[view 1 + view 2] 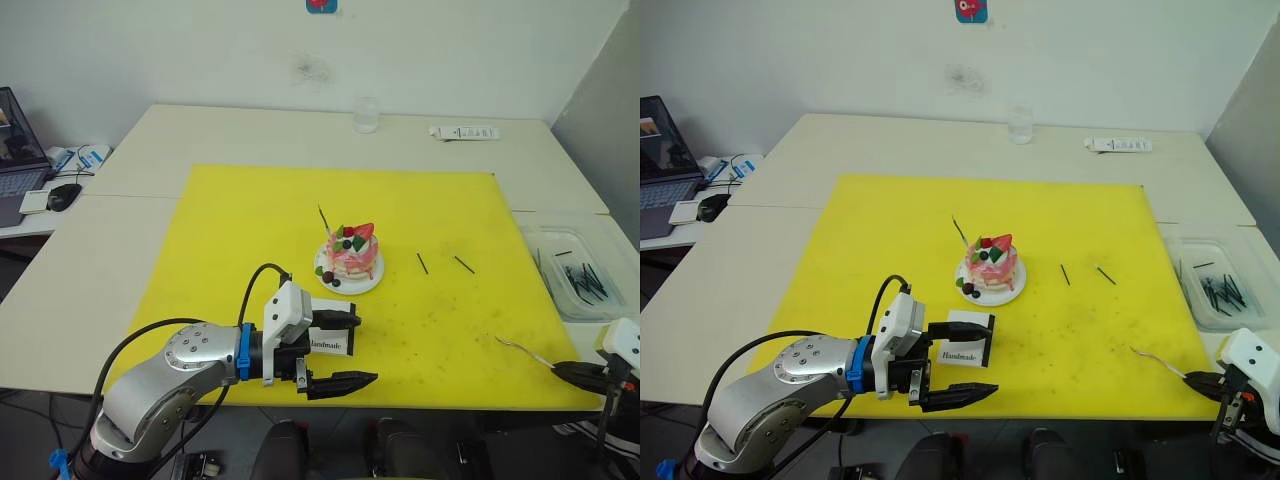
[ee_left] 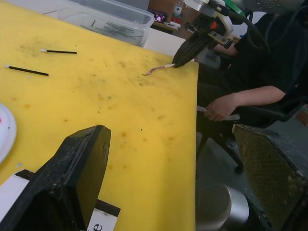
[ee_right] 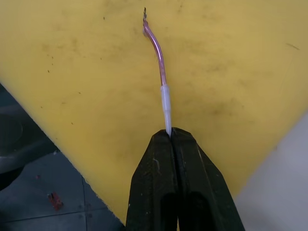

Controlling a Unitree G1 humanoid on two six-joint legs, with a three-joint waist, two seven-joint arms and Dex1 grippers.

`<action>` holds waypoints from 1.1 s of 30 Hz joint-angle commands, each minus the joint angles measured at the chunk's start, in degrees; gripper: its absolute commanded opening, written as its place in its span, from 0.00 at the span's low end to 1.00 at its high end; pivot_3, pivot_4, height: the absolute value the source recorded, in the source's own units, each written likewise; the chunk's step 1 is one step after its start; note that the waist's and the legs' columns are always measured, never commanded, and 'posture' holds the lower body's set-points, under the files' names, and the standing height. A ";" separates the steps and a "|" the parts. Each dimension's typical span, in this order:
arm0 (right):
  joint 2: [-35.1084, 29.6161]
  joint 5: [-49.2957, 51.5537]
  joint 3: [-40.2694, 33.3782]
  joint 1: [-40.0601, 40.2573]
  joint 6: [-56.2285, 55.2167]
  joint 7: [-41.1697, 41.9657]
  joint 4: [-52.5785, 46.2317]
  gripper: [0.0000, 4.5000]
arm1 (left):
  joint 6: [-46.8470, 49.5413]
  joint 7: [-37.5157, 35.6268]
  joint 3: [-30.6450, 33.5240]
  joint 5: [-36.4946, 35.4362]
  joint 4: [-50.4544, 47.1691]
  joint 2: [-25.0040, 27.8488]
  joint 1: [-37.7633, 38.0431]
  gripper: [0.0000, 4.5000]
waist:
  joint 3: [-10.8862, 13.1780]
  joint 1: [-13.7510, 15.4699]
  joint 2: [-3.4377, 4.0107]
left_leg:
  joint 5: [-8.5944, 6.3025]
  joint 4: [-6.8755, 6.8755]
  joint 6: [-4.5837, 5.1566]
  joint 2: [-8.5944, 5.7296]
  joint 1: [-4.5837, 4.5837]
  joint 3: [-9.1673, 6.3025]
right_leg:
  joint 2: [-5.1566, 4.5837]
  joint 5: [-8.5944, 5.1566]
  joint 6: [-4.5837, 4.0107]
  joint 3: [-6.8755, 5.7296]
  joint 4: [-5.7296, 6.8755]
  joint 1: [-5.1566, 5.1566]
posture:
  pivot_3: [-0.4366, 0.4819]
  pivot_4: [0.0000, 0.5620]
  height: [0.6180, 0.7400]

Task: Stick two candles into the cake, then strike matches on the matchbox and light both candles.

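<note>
The pink cake (image 1: pixel 350 260) sits on its white plate mid-mat, and a thin green candle (image 1: pixel 323 218) stands tilted at its far left side. My left gripper (image 1: pixel 365 350) is open low over the mat's front edge. The white matchbox (image 1: pixel 330 343) lies on the mat beneath its farther finger. At the mat's front right corner, my right gripper (image 3: pixel 171 134) is shut on the pale end of the bent pinkish candle (image 3: pixel 161 72), which lies just over the mat. Two dark matches (image 1: pixel 422 263) (image 1: pixel 464 265) rest right of the cake.
A clear bin (image 1: pixel 575 275) with several dark sticks stands off the mat's right edge. A glass (image 1: pixel 366 115) and a white remote (image 1: pixel 464 132) are at the back. A laptop (image 1: pixel 15 160) and mouse sit far left. A person's hand (image 2: pixel 219 107) shows beyond the table's front edge.
</note>
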 commanded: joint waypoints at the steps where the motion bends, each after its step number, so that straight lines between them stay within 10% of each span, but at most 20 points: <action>1: -1.03 0.78 -0.45 -0.44 1.97 1.16 -0.25 0.00 | -0.86 0.07 -0.25 -0.33 -1.67 -0.39 -0.47 1.00 | 0.00 0.01 0.00 | 0.00 0.00 0.00 -0.01 0.00 0.00 | 0.00 0.00 0.00 -0.01 0.00 0.00 | 0.48 0.27 1.00; 9: -2.46 -0.23 -2.89 -1.85 2.25 1.90 -1.02 0.51 | -0.85 0.19 -0.54 -0.10 -2.48 -0.12 -0.34 1.00 | -0.01 0.02 0.02 | 0.00 0.00 0.00 -0.02 0.00 0.00 | -0.01 0.00 0.00 -0.01 0.00 0.00 | 0.48 0.27 1.00; 16: -8.53 0.40 -5.95 -2.61 10.80 3.91 -9.54 0.51 | -6.21 -3.50 -3.28 5.59 -3.49 2.31 -2.03 1.00 | -0.03 0.04 0.06 | 0.00 0.00 0.00 -0.01 0.00 -0.03 | 0.04 0.00 0.00 -0.03 0.01 0.01 | 0.48 0.27 1.00; 33: -23.72 -0.58 18.93 -20.59 31.79 -3.18 -12.01 0.51 | -15.90 -4.68 -9.80 13.99 -4.07 -0.40 -5.58 1.00 | -0.01 0.02 0.03 | 0.00 -0.01 0.00 -0.01 -0.10 0.01 | -0.01 -0.01 0.05 -0.01 -0.06 -0.07 | 0.48 0.27 1.00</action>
